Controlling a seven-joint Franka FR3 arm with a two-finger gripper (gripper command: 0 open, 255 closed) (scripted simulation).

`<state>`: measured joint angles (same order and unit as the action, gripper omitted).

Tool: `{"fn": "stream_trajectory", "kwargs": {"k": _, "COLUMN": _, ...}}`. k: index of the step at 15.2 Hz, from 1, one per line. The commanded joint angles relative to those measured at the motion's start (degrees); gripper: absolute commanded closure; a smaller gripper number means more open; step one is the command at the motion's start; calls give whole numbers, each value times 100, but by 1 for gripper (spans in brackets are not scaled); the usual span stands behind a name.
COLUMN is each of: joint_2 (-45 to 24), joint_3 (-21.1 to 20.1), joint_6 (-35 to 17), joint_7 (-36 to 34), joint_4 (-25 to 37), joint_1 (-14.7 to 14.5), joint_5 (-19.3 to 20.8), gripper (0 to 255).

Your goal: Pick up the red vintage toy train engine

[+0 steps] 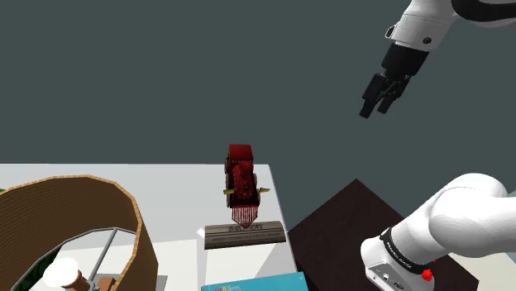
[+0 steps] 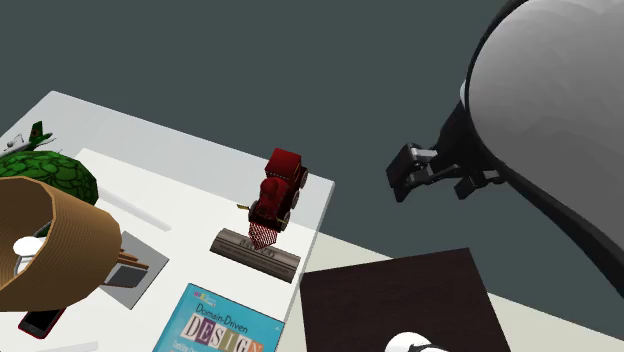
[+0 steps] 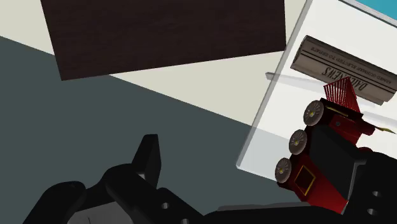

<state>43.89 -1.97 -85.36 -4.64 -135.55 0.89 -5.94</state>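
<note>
Near the counter's edge on the stand's side, the red toy train engine sits upright on its wheels, its ribbed red nose pointing at a grey-brown lettered block that lies just beside it. Well above the train and off toward the shoulder view's right, the pincer hangs in the air over the dark floor, touching nothing. In the wrist view its black fingers are spread apart, and the train shows close to one of them, with its three gold-hubbed wheels facing the camera.

At the shoulder view's lower left a round brown lampshade with a tall curved wall is over the counter. Inside it a white round thing rests on something brown beside a grey frame; what these are is hard to make out. In the second exterior view a green domed object lies behind the lampshade, and a small toy plane is near the counter's far corner.

A blue book with "DESIGN" on its cover lies flat near the block. The dark brown stand is next to the counter.
</note>
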Motion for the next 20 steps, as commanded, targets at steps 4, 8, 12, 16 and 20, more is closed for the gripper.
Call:
{"fn": "stream_trajectory", "kwargs": {"k": 4, "joint_2": -271, "joint_3": -229, "joint_6": -477, "joint_7": -214, "joint_4": -187, "joint_1": -102, "joint_5": -252, "gripper": 0}}
{"fn": "stream_trajectory", "kwargs": {"k": 8, "joint_2": -736, "joint_3": -537, "joint_6": -1129, "joint_7": -475, "joint_4": -335, "joint_1": -242, "joint_5": -565, "gripper": 0}}
{"fn": "stream_trajectory", "kwargs": {"k": 12, "joint_2": -1311, "joint_3": -843, "joint_6": -1784, "joint_7": -715, "joint_4": -361, "joint_1": -377, "joint_5": -839, "gripper": 0}}
{"fn": "stream_trajectory", "kwargs": {"k": 16, "joint_2": -1982, "joint_3": -1138, "joint_6": -2425, "joint_7": -946, "joint_4": -264, "joint_1": -501, "joint_5": -1053, "gripper": 0}}
{"fn": "stream_trajectory", "kwargs": {"k": 20, "joint_2": -2729, "joint_3": -1419, "joint_6": -3031, "joint_7": -1181, "joint_4": -46, "joint_1": -607, "joint_5": -1185, "gripper": 0}}
